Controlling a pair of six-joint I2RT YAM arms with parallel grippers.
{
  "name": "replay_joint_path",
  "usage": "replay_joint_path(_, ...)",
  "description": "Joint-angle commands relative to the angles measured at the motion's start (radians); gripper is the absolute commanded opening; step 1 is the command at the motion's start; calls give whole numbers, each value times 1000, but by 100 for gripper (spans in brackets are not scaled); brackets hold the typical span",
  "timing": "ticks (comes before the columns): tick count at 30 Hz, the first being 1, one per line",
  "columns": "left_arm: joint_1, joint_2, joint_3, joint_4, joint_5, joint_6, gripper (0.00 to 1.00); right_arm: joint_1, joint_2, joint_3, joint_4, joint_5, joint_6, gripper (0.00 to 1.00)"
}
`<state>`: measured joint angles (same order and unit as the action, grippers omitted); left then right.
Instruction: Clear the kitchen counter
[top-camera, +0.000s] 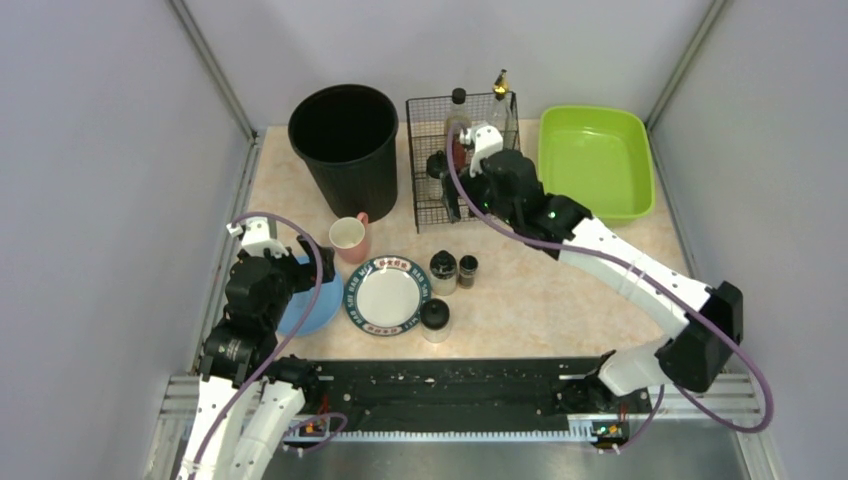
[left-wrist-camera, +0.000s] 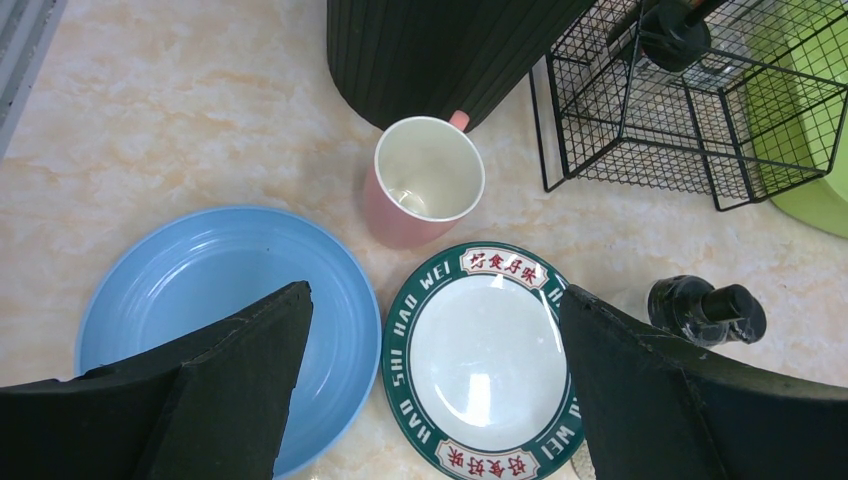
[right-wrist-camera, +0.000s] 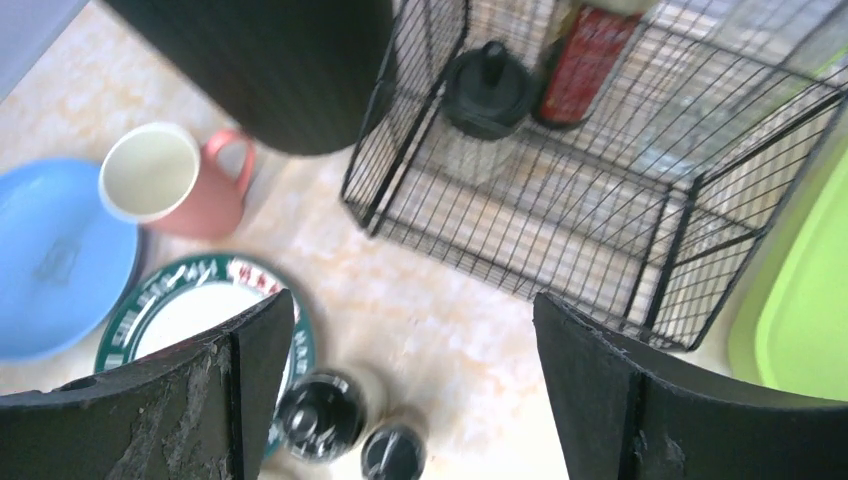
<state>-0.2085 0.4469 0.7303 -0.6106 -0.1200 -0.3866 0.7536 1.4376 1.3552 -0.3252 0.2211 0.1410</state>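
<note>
The beige kitchen counter (top-camera: 560, 290) holds a blue plate (left-wrist-camera: 200, 290), a green-rimmed white plate (top-camera: 387, 295) and a pink mug (top-camera: 349, 238). Two black-capped shakers (top-camera: 443, 270) (top-camera: 467, 268) stand side by side, with a third black-capped jar (top-camera: 434, 318) nearer the front. My left gripper (left-wrist-camera: 432, 292) hangs open above the gap between the two plates, holding nothing. My right gripper (right-wrist-camera: 412, 297) is open and empty, raised by the front left of the wire basket (top-camera: 462, 160). Below it, the two shakers (right-wrist-camera: 318, 415) look blurred.
A tall black bin (top-camera: 345, 145) stands at the back left, beside the mug. The wire basket (right-wrist-camera: 560, 190) holds a black-lidded jar (right-wrist-camera: 487, 90) and a red-labelled bottle (right-wrist-camera: 585, 60). A lime-green tray (top-camera: 595, 160) sits at the back right. Grey walls close three sides.
</note>
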Motion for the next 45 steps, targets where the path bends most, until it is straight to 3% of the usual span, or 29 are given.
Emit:
replay_joint_path(1,-2,-10,-1,13,6,11,98,56,-99,-90,-11,-59,-26,88)
replay_joint_path(14,-2,-10,-2,10,10,11,99,147,22,-122,-23,-84,-22,93)
replay_joint_path(30,-2,-12,0,8,10,6,99,162,232,-87,-10,-61,-6,94)
replay_joint_path(45,-2,-15,-1,9,13,6,99,185,264,-78,-105,-88,-38,83)
